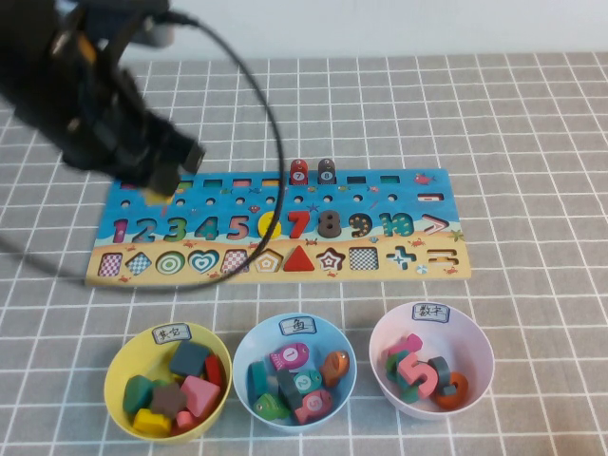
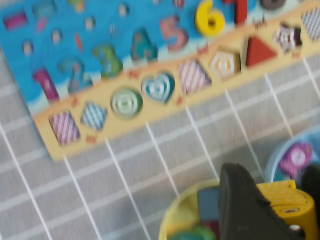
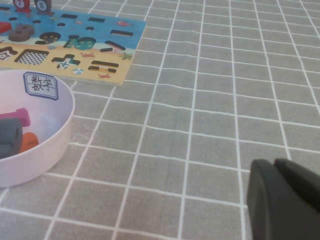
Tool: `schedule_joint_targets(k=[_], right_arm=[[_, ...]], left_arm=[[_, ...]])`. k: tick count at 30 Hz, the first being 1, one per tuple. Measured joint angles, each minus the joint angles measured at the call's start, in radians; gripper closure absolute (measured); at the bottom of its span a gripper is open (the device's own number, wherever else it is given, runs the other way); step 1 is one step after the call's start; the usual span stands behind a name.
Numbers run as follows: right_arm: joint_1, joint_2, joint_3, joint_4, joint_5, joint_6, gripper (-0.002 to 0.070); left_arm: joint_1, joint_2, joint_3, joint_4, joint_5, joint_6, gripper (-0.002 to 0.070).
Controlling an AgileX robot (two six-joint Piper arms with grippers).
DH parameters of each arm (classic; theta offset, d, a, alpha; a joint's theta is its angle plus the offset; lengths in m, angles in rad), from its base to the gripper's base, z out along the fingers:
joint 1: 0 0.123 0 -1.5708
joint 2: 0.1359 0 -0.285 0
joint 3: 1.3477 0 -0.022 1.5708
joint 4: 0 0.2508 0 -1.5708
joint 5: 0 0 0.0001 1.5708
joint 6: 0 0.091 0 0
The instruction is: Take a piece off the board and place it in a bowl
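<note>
The left end effector (image 2: 280,210), raised above the board's (image 1: 285,256) left end in the high view, is clenched on the yellow fish piece (image 2: 287,200). The left wrist view shows it pinched between the dark fingers (image 2: 245,205). The piece is probably light, stiff wood; its flat sides suit the grip. Most of it is hidden. The right end effector (image 3: 285,200) hovers low over the surface, seemingly closed on nothing.
</note>
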Motion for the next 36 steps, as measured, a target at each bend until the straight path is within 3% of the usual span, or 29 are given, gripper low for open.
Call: schedule_joint_targets(k=[12, 24, 31, 36], right_arm=[[0.000, 0.000, 0.000, 0.000, 0.000, 0.000, 0.0694], [0.000, 0.000, 0.000, 0.000, 0.000, 0.000, 0.0694], [0.000, 0.000, 0.000, 0.000, 0.000, 0.000, 0.0694], [0.000, 0.000, 0.000, 0.000, 0.000, 0.000, 0.0694]], left_arm=[[0.000, -0.334, 0.499, -0.115, -0.105, 0.008, 0.0468], [-0.007, -0.285, 0.574, -0.320, -0.195, 0.177, 0.0469], [-0.180, -0.180, 0.574, -0.352, -0.305, 0.193, 0.0469], [-0.302, -0.074, 0.512, -0.301, -0.324, 0.072, 0.0469]])
